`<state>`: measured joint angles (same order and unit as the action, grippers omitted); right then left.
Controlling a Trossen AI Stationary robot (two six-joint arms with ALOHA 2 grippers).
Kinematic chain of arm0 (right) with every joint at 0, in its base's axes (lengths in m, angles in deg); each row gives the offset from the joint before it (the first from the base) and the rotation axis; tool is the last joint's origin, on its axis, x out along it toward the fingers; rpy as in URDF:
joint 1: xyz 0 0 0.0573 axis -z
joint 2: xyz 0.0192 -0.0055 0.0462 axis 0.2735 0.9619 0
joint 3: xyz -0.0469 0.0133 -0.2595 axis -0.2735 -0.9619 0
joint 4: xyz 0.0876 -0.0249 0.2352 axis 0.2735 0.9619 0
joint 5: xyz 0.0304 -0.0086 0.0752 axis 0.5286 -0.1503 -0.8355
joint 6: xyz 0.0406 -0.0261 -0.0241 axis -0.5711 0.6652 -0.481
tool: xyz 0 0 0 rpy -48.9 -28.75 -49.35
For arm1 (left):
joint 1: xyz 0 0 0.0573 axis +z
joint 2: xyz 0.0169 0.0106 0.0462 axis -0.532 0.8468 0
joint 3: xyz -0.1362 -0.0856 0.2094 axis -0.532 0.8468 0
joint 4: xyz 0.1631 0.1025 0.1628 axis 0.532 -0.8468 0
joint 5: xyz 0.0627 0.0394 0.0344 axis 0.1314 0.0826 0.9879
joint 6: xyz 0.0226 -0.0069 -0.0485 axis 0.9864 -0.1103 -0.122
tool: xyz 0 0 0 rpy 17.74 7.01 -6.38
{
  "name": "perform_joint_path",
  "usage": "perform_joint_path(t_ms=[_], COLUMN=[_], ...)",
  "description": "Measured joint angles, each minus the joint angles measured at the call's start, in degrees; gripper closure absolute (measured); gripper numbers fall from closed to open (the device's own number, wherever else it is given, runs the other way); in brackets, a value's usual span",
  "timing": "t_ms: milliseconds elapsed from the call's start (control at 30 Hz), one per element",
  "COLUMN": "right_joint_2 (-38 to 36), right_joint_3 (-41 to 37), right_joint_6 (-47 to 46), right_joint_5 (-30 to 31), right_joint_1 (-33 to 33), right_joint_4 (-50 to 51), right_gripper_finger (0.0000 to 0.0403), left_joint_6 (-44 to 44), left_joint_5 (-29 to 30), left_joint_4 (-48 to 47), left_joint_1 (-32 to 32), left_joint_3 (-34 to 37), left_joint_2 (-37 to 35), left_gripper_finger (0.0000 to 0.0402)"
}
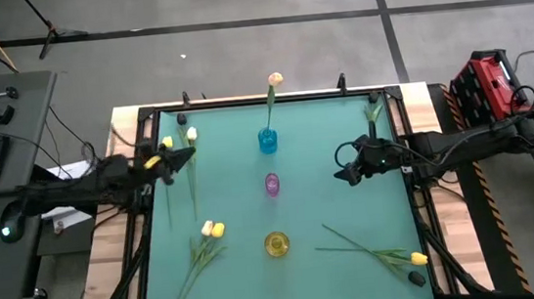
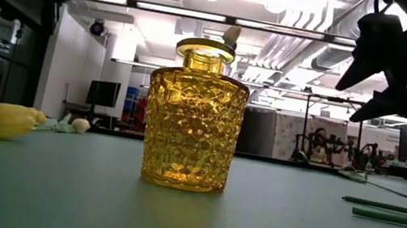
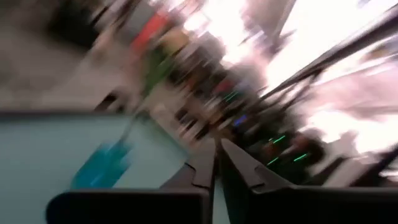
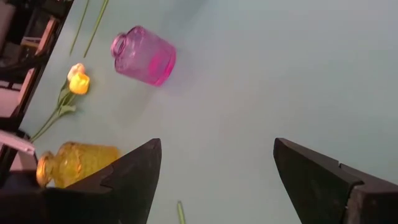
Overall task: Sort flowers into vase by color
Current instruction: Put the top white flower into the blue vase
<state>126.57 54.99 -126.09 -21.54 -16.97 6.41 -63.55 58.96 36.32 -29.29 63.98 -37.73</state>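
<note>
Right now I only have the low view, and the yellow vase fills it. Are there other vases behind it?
Observer: Yes. A pink vase and a blue vase stand in line beyond the yellow vase.
Operator: Is anything in the blue one?
Observer: One peach flower stands in it.
Operator: Which arm is the dark shape at my upper right?
Observer: The right arm. It hovers to the right of the pink vase, jaws open and empty.
</note>
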Motion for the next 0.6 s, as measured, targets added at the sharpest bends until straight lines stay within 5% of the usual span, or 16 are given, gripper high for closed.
perform_joint_path(t_ms=[267, 433, 600], right_joint_2=[0.01, 0.01, 0.01], right_joint_3=[0.00, 0.02, 0.04], right_joint_6=[1.59, 1.94, 2.04], right_joint_5=[1.09, 1.10, 1.56], right_joint_1=[2.98, 4.77, 5.00], right_joint_4=[0.07, 0.09, 0.09], right_gripper_finger=[0.0105, 0.0105, 0.0105], left_joint_6=[-3.18, -6.04, -6.74], left_joint_5=[-10.95, -16.28, -12.79], left_joint_4=[-34.37, -39.33, -41.95], left_joint_1=[12.39, 16.87, 20.49], left_joint_3=[-20.18, -21.08, -21.05], left_joint_2=[22.13, 33.77, 44.42], left_gripper_finger=[0.0266, 0.0208, 0.0193])
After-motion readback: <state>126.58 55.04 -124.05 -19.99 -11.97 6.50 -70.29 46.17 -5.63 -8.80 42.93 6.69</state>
